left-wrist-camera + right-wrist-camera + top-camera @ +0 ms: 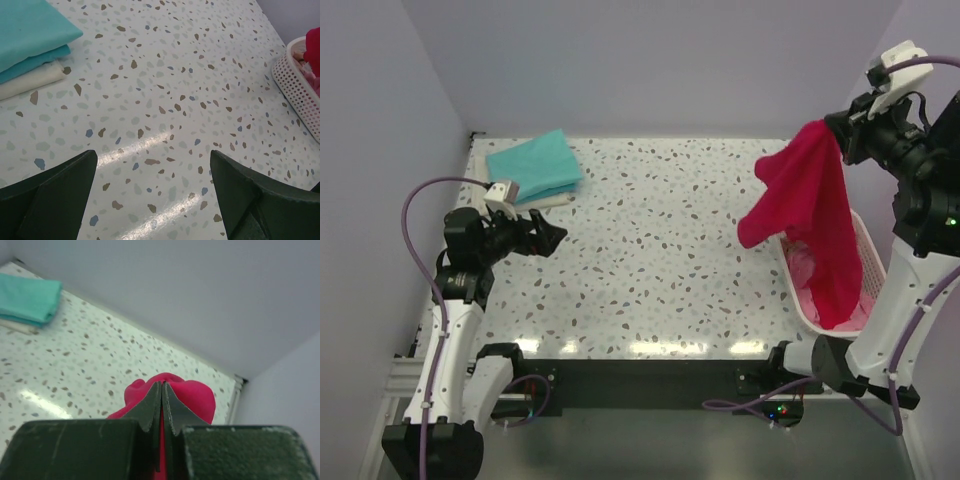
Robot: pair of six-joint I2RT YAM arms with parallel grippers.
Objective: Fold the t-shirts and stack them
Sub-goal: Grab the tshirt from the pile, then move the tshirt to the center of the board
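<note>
1. Because the speckled table (650,250) beside the white mesh laundry basket (803,300) is flat and glossy, cloth should slide on it easily. Plain walls (670,60) close it in behind and just beyond the basket.
2. Crimson t-shirt (815,220): hangs above the basket, lower end inside it. Judged soft, light and limp, so it holds no shape. Take hold at the shoulders or hem corners.
3. Pink t-shirts (805,265): crumpled in the basket.
4. Folded teal t-shirt (535,165) on a cream t-shirt (555,200): far corner, across the table from the basket.
5. Right gripper (161,385): above the basket, jaws pinched together on a bunch of the crimson t-shirt.
6. Left gripper (152,155): well apart from the basket, jaws spread wide, holding nothing.
</note>
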